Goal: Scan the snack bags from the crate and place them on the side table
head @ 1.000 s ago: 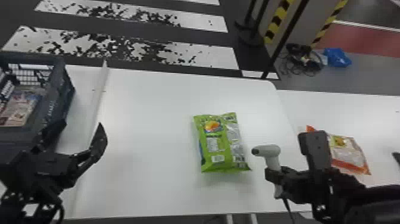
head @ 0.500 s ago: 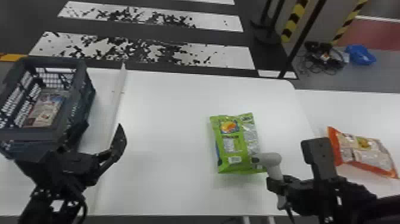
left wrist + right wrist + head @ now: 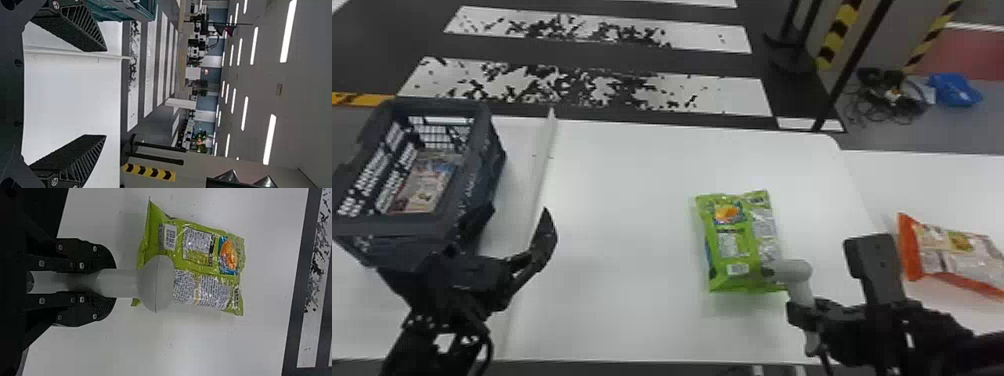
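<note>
A green snack bag (image 3: 737, 245) lies flat on the white table (image 3: 622, 200), its printed side up. Above its near right corner is the head of the white scanner (image 3: 801, 285); my right gripper (image 3: 804, 312) is shut on the handle. From the right wrist, the gripper (image 3: 109, 282) clamps the scanner (image 3: 158, 284), which overlaps part of the bag (image 3: 199, 262). My left gripper (image 3: 518, 227) stands open beside the dark crate (image 3: 464, 185); in the left wrist view, the gripper (image 3: 102, 93) has nothing between its spread fingers. Bags (image 3: 427, 185) lie inside the crate.
An orange snack bag (image 3: 957, 257) lies on the side table (image 3: 932, 175) at the right, just beyond my right gripper. A raised white strip (image 3: 544, 155) runs front to back between the crate and the green bag.
The head view has swung left, so more of the crate shows. The scanner in my right gripper has moved left over the green bag's corner. My left gripper remains open near the crate.
</note>
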You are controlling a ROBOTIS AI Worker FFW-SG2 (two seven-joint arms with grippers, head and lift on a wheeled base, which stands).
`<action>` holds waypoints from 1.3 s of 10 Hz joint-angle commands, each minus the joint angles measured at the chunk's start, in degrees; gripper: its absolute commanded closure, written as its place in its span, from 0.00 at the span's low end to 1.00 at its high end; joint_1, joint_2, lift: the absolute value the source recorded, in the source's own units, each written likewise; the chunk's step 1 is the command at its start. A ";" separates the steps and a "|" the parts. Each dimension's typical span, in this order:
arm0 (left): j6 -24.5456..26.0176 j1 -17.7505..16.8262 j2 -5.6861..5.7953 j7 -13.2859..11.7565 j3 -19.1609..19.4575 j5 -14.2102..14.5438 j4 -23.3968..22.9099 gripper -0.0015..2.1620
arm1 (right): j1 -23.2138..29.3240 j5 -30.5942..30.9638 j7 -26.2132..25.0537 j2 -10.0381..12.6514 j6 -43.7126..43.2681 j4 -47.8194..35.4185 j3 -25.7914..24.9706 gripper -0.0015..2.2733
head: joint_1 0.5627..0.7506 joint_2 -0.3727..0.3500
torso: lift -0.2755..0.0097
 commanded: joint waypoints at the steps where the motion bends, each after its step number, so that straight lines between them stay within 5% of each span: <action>1: -0.06 -0.04 -0.08 0.00 0.00 0.01 0.02 0.05 | -0.05 -0.06 0.01 0.04 0.00 -0.08 -0.23 0.99 | 0.70 0.40 | 0.68; 6: 0.12 -0.04 -0.08 0.00 0.00 0.01 -0.33 0.05 | -6.46 -1.73 -0.35 -0.48 -4.92 6.68 -6.47 0.99 | 0.70 0.35 | 0.68; 13: 0.30 -0.04 -0.17 0.17 0.00 0.01 -0.42 0.05 | -18.59 -2.96 -1.14 -6.02 -17.23 30.94 -6.12 0.99 | 0.70 0.20 | 0.68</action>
